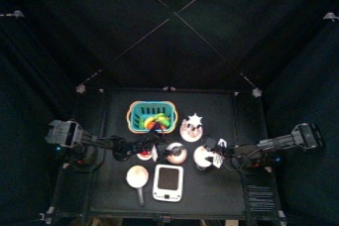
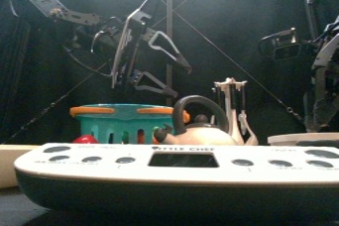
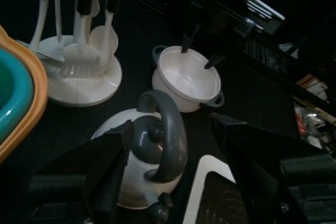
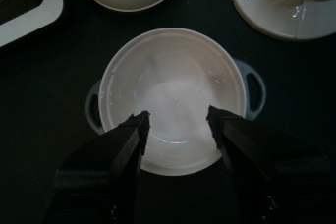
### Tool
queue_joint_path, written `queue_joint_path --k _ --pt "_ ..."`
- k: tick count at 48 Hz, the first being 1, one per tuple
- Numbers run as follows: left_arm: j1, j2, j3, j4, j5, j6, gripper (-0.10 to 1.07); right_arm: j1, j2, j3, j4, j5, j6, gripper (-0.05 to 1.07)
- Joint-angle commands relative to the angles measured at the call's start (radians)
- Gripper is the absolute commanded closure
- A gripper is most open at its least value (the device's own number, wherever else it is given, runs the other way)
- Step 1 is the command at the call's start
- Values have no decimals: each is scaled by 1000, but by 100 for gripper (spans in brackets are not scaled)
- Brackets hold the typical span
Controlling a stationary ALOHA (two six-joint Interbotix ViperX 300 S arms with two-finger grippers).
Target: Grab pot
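The pot is a small, round, cream-white bowl with a little grey handle on each side. It sits on the black surface near the middle of the table, to the right of the kettle. In the top view the pot is just a pale spot next to the right arm.

The right gripper hangs right over the pot. Its two fingers are spread apart, both tips over the pot's open inside, and they hold nothing. It is hard to tell if they reach into the pot or float just above it.

The left gripper points from the left towards the kettle, which is white with a big grey handle. Its fingers are dark and close to the camera, and they are spread apart.

In the left wrist view the pot stands just beside a white rack with white spoons standing in it. A teal basket with an orange rim sits further back on the table. A white toy stove with black buttons stands at the front edge.
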Motion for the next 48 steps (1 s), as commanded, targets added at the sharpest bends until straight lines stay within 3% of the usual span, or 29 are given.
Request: queue_joint_path --k 1,12,31,48 --pt "-2 -25 -8 25 -11 2 1 -2 -20 -20 -3 17 -5 17" --pt "-2 -58 14 86 -11 0 2 -3 -67 -21 -9 104 3 17" --pt "3 -144 110 98 -11 -2 2 -104 -40 3 -38 91 3 18" --pt "5 -186 158 95 -11 -3 2 -114 25 31 -23 8 3 36"
